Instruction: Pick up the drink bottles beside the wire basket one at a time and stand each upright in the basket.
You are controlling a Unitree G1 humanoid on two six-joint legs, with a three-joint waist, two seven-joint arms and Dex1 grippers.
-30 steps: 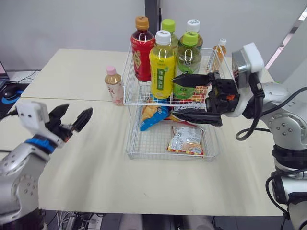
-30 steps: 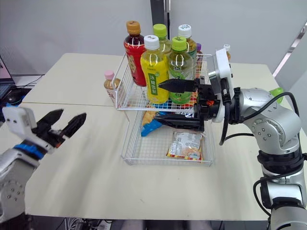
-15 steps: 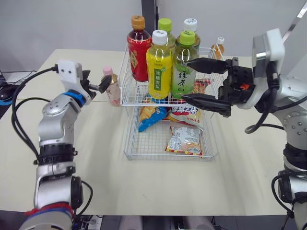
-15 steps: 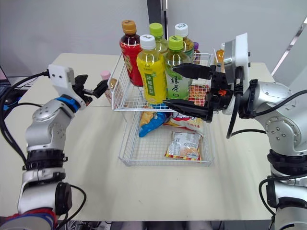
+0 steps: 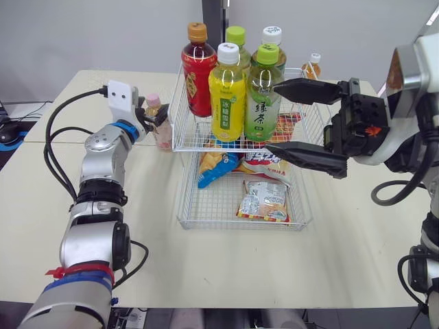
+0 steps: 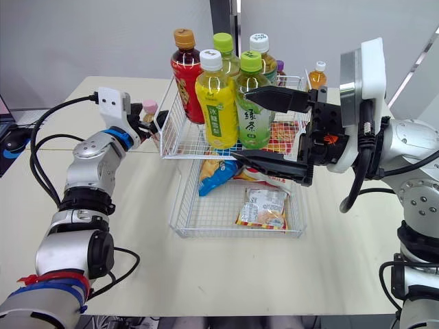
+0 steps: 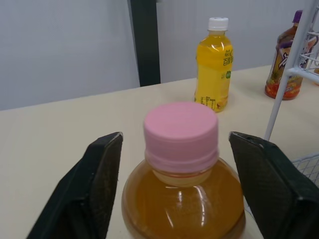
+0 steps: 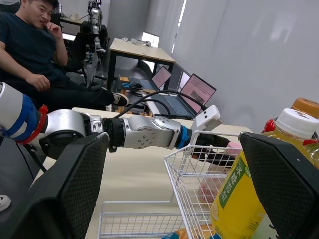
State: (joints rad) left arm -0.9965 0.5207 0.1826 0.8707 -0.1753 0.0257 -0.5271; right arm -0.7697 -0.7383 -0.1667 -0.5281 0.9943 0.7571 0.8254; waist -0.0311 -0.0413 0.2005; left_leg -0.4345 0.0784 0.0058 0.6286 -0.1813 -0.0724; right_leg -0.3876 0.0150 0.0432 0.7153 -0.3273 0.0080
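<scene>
Reaching further in since half a second ago, the left gripper [image 5: 155,118] now has its fingers [image 7: 94,189] spread wide on either side of the pink-capped bottle [image 7: 182,149], with gaps showing beside the cap. That bottle stands upright on the table [image 5: 206,260], just beside the left wall of the wire basket [image 5: 180,96], where several bottles already stand. The right gripper [image 5: 274,116] has drawn back slightly rightward, jaws wide apart and empty, in front of the green bottle [image 5: 264,103].
</scene>
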